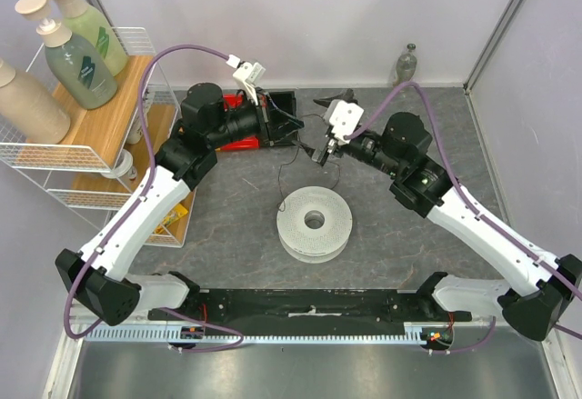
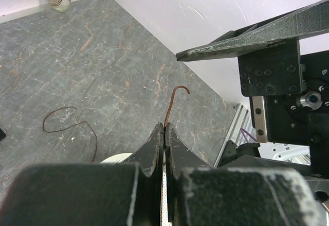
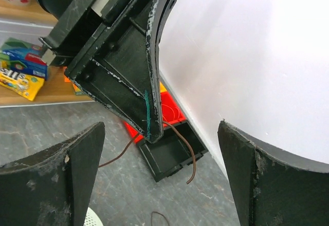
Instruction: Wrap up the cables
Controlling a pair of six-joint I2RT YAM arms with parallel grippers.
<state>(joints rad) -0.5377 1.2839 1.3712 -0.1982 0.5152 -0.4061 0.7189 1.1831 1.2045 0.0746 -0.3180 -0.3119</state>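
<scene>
Left claw (image 2: pixel 164 129) pinching cable (image 2: pixel 169 105), right claw (image 3: pixel 159 133) spread, spool (image 1: pixel 315 241) below

Your left gripper (image 2: pixel 164 132) has its jaws pressed together on the cable (image 2: pixel 169 107), a thin brownish wire that rises just past the fingertips and ends in a small hook. Left of that gripper you see more of the wire lying in a loose loop on the grey table (image 2: pixel 77 56). The white spool (image 2: pixel 117 158) peeks out just beside its left finger. Right of it, your right gripper (image 2: pixel 203 102) stands near, jaws spread wide
</scene>
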